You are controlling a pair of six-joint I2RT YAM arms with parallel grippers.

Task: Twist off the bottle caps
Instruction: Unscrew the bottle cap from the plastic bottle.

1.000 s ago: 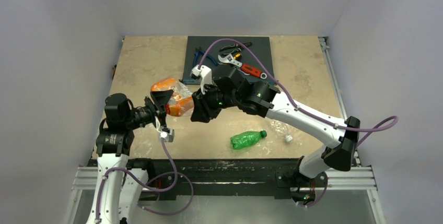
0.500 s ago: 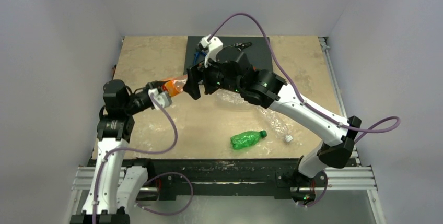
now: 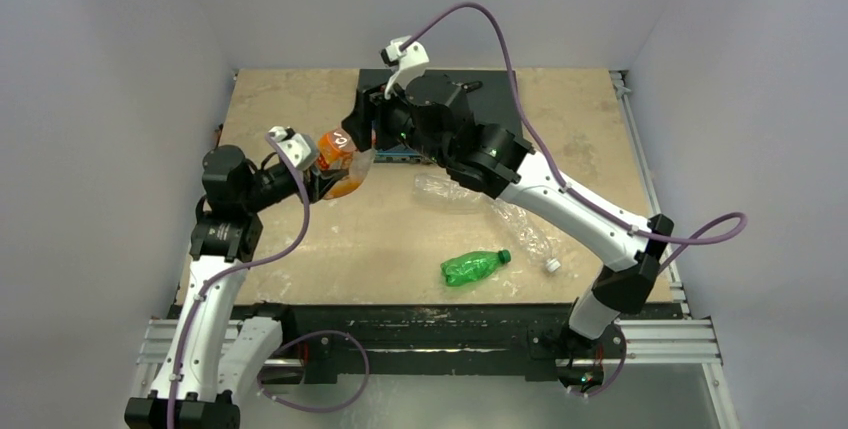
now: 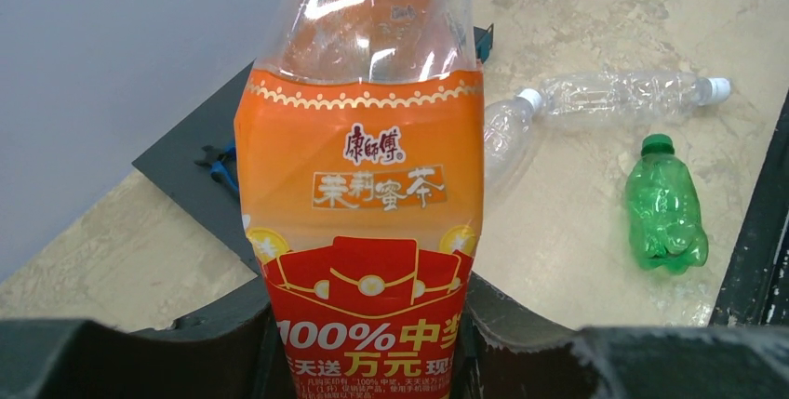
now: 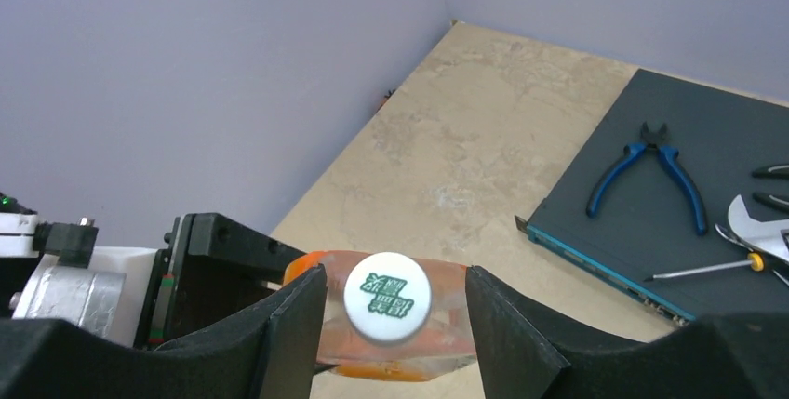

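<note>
With our left pincer [image 4: 367, 348] clamped on the orange-labelled bottle [image 4: 363, 194], held above the counter [image 3: 290, 109] at centre-left of the top view, we should centre the wide-open right pincer [image 5: 393, 289] around its white cap [image 5: 387, 295], close squarely, then twist.

Labelled bottle [image 4: 363, 185]: orange above, red below, yellow lettering. Its cap [image 5: 387, 296]: white, green print. Small bottle [image 4: 663, 213]: all green. Bench [image 3: 290, 109]: beige, mottled. Pliers [image 5: 659, 142]: blue handles.

pliers [image 5: 651, 162] on mat [image 5: 712, 115], bottles [image 3: 470, 267] on table [image 3: 290, 119] — nearer
</note>
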